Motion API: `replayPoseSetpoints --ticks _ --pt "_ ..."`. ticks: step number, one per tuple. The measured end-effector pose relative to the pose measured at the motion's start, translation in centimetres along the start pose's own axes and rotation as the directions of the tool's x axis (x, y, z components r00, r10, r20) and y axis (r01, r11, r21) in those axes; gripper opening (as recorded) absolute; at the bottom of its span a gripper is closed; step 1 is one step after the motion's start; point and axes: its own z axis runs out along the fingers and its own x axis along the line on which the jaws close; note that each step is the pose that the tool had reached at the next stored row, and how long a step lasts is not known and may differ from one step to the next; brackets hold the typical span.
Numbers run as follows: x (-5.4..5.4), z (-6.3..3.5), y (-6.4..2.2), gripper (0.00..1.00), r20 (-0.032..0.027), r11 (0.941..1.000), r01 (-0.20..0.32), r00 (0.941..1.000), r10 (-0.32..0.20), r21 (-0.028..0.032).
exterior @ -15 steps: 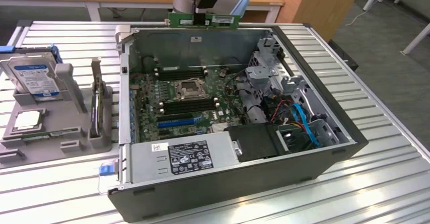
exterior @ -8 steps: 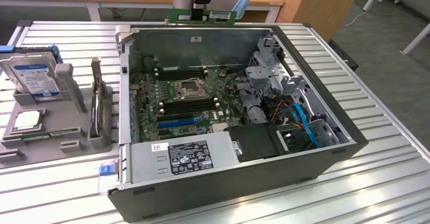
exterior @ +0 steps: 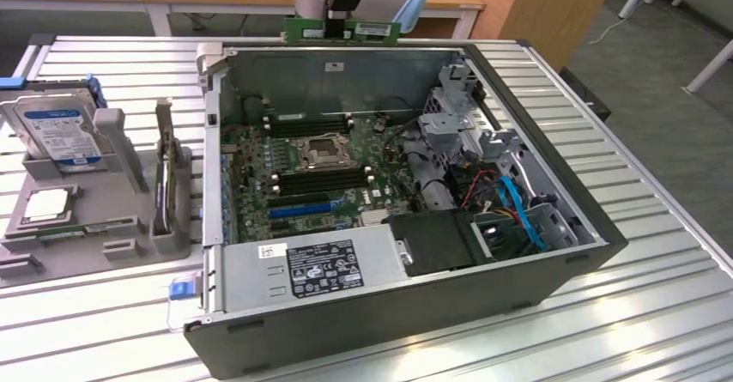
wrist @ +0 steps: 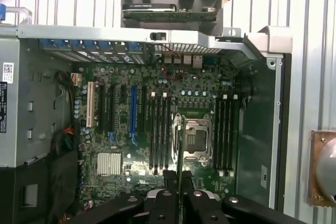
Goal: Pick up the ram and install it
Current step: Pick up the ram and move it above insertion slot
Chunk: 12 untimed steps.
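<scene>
The ram (exterior: 372,29) is a long green circuit-board stick held level in my gripper (exterior: 342,21), which is shut on its middle. It hangs above the far wall of the open computer case (exterior: 572,253). In the wrist view the ram (wrist: 180,150) shows edge-on as a thin line between my gripper's (wrist: 179,178) black fingers (wrist: 169,177), over the motherboard (wrist: 121,182). Black memory slots (wrist: 158,129) lie on one side of the silver processor socket (wrist: 195,139), and more slots (wrist: 226,132) on its other side. The exterior view shows the same slots (exterior: 326,178) and socket (exterior: 321,152).
A grey fixture (exterior: 69,227) at the exterior view's left holds a blue-labelled hard drive (exterior: 57,129) and a square processor chip (exterior: 46,203). Inside the case are a power supply (exterior: 309,266), blue cables (exterior: 516,210) and a drive cage (exterior: 458,124). Everything stands on a slatted metal table (exterior: 664,313).
</scene>
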Motion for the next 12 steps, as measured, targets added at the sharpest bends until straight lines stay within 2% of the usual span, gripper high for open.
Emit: replayPoseSetpoints --ticks 12 --pt "0.0 2.19 0.01 0.14 0.0002 1.0 -0.002 1.0 0.002 0.0001"
